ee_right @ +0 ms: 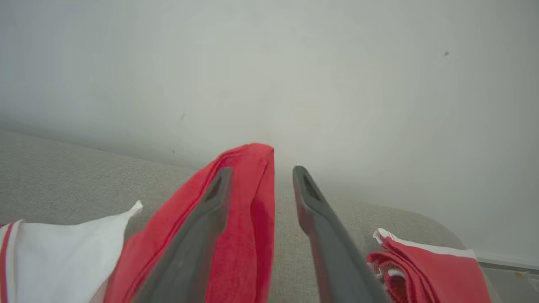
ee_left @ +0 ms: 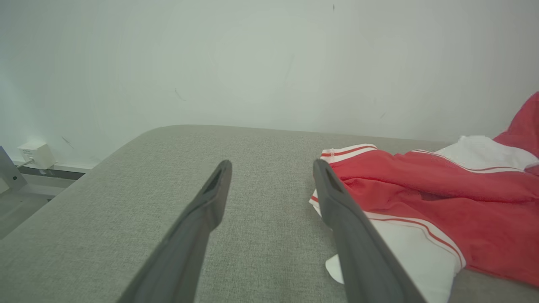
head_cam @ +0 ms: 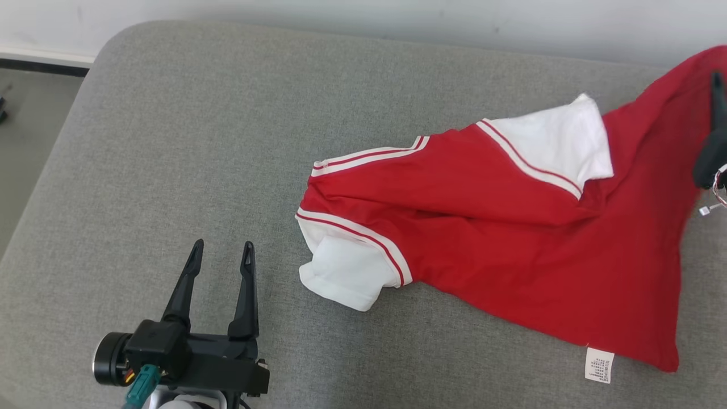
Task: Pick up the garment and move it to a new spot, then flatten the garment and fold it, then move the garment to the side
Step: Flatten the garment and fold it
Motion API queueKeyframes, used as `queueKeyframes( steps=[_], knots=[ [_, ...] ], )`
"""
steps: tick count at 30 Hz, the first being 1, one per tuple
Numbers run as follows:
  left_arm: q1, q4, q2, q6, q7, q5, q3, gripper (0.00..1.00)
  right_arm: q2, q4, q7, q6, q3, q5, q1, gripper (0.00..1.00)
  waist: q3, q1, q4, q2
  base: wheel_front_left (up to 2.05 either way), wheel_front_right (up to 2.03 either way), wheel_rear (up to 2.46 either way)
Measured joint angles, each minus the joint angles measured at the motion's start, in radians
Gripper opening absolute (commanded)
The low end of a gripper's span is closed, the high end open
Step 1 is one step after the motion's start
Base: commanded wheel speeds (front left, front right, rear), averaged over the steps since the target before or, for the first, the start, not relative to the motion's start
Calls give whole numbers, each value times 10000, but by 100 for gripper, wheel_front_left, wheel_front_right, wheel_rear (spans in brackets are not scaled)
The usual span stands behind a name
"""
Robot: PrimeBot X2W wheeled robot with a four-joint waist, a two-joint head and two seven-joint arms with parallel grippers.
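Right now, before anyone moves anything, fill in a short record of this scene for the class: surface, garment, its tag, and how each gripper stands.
surface: grey padded surface, set against a pale wall
garment: red garment with white sleeves, crumpled on the right side, not yet flattened
tag: white care tag at the near hem
left gripper: left gripper open, over bare surface, apart from the garment
right gripper: right gripper with jaws apart, a raised red fold standing between them against one, not clamped

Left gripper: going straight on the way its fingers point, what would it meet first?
The left gripper would likely meet bare grey cushion, then the wall; depth is unclear. The garment lies right of that line.
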Motion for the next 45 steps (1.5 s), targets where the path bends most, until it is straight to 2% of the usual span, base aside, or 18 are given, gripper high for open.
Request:
queueKeyframes(
  steps=[6, 10, 21, 32, 45],
  knots=[
    [163, 75, -2, -29, -2, 119, 163, 100, 15, -61, -694, -2, -117, 48, 2, 100, -353, 0, -148, 0, 0, 0, 0],
    [383, 84, 0, -102, 0, 228, 360, 100, 107, -771, -857, 0, -203, 171, 366, 100, -689, -1, -331, -2, 0, 0, 0],
    [1140, -65, 98, -165, -2, 428, 1012, 100, 721, -4986, -897, -2, -1104, 339, 3751, 100, -1476, -2, -1246, -2, 0, 0, 0],
    [1458, -142, 199, -278, -2, 539, 1338, 100, 2199, -8310, -897, -2, -2311, -6, 8006, 100, -2101, -2, -1987, -3, 0, 0, 0],
    [1856, -102, 180, -282, 0, 598, 1419, 100, 3739, -10625, -817, -2, -3010, -439, 11086, 100, -2483, -1, -2162, -2, 0, 0, 0]
  ],
)
